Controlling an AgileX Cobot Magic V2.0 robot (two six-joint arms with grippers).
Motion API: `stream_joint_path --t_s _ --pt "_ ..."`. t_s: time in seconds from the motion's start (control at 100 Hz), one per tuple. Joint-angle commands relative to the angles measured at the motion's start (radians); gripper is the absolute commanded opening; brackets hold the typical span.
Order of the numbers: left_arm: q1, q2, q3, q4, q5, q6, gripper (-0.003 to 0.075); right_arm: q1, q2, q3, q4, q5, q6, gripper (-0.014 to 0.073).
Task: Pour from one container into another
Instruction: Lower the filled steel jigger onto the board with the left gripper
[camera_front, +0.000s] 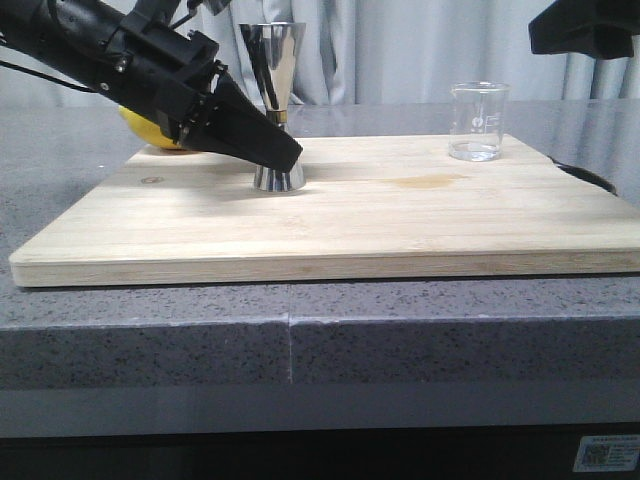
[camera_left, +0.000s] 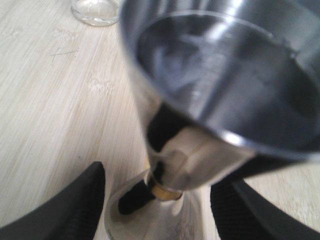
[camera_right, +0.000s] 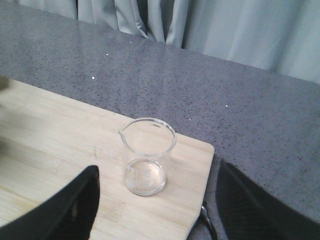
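The left wrist view shows the left gripper open, fingers straddling the steel jigger; the front view hides that gap. The right gripper hangs open up and to the right of the glass beaker.

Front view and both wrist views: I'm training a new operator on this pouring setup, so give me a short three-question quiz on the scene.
1. True or false: the glass beaker is lying on its side.
2. Which hand has its fingers either side of the steel jigger: A) left hand B) right hand C) neither?
3. What do both vessels stand on?

Key:
1. False; it stands upright.
2. A; the open fingers flank the jigger's lower half.
3. The wooden board.
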Motion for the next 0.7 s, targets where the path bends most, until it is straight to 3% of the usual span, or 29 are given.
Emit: stream_joint_path --t_s 0.0,0.69 --pt "0.003 -0.054 -0.022 -0.06 0.081 -0.013 0.0433 -0.006 -0.033 -0.022 0.006 -0.075 0.001 0.0449" --pt "0.03 -0.102 -0.022 -0.028 0.081 -0.061 0.0433 -0.006 -0.033 -0.022 0.006 -0.075 0.001 0.0449"
